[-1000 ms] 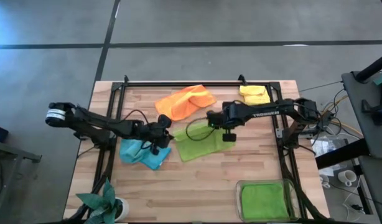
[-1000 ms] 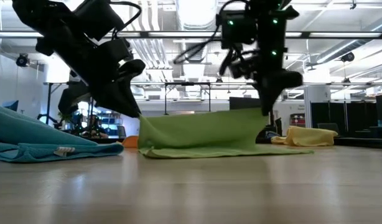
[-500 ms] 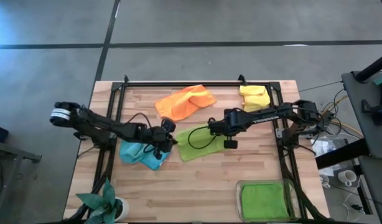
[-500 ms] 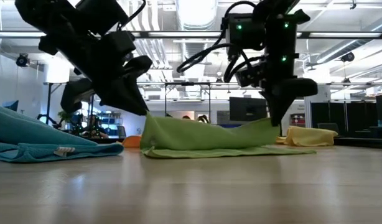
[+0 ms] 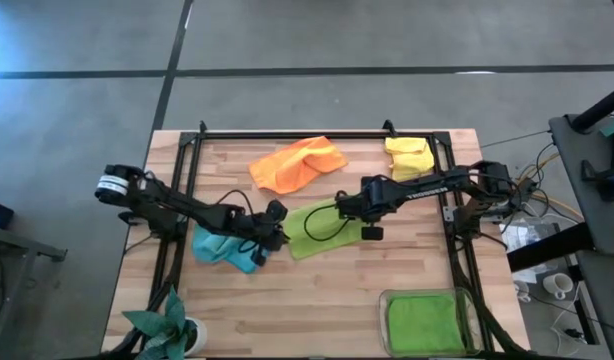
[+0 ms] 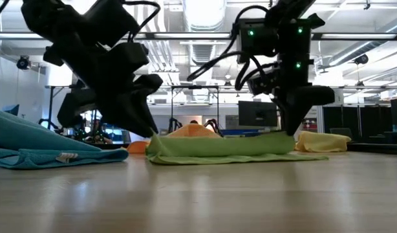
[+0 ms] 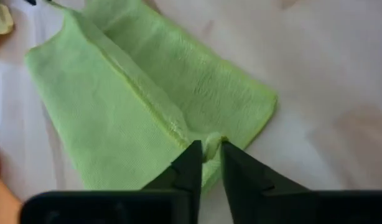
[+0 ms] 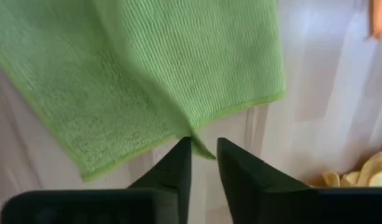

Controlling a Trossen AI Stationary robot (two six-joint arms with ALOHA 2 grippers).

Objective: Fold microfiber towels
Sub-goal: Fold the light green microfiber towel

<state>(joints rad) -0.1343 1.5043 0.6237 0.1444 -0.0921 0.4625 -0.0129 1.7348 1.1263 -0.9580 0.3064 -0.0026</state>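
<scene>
So you're mid-way on the yellow-green towel (image 5: pixel 317 228): it sits near the middle of the table (image 5: pixel 407 270), being doubled over now, with the top layer's edge still held up off the bottom one and a seam-like ridge running across it in the left wrist view. The left gripper (image 7: pixel 206 167) is at one corner of that edge, fingers parted only a sliver with a nub of cloth (image 7: pixel 211 144) right in the gap, so I'd say it's pinched or just letting go, hard to call. Same story for the right gripper (image 8: pixel 203 160) at the other corner: narrow gap, hem tip sitting between the tips. Done so far, by the look of it: a green towel (image 5: pixel 421 322) lying flat in the clear tray (image 5: pixel 466 310) at the near right. Left to go: the orange towel (image 5: pixel 297 164) and yellow towel (image 5: pixel 408 152) at the far side, and the light blue towel (image 5: pixel 225 248) bunched just beside the left gripper, all rumpled. The yellow-green one probably needs another fold before it goes in the tray.
</scene>
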